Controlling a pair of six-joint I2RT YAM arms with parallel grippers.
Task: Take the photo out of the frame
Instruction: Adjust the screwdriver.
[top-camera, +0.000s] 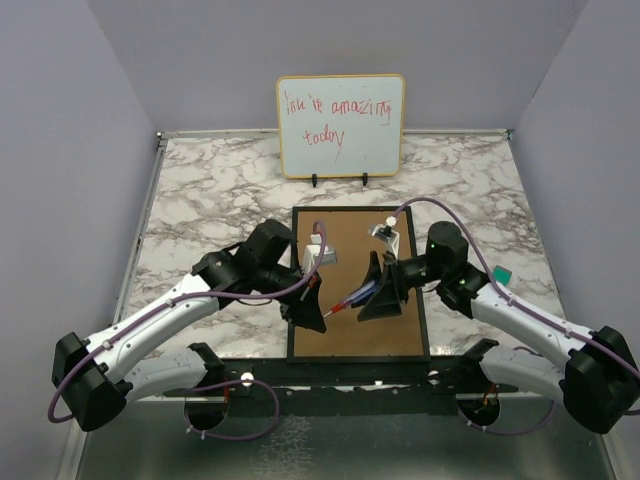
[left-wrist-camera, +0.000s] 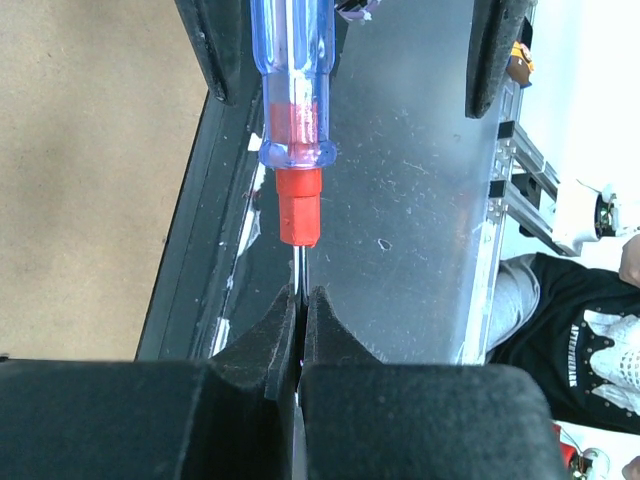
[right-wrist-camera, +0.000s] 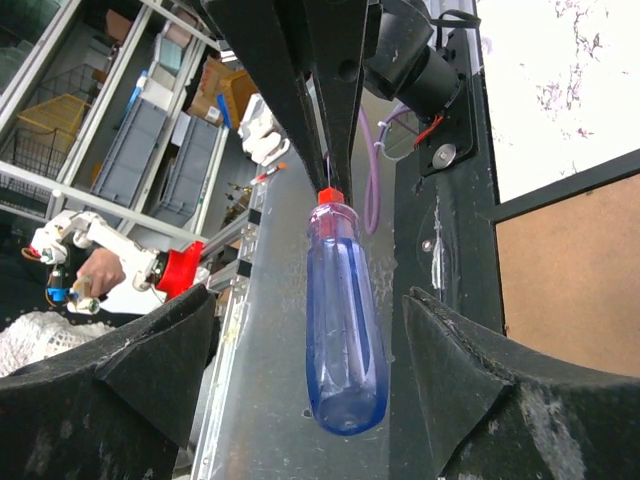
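Thin black frame (top-camera: 395, 335) lies brown fibreboard back up; left gripper (left-wrist-camera: 300, 310) at its 8 o'clock pinches a screwdriver (left-wrist-camera: 295, 90) by the shaft, right gripper (right-wrist-camera: 305, 320) over the frame's middle spread wide.

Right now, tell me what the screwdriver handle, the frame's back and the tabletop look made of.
The screwdriver handle: glossy, see-through blue plastic with a red collar. The frame back: matte brown board, probably fibreboard, as it looks flat and grainless. The table: white with grey veins like marble, possibly a laminate.
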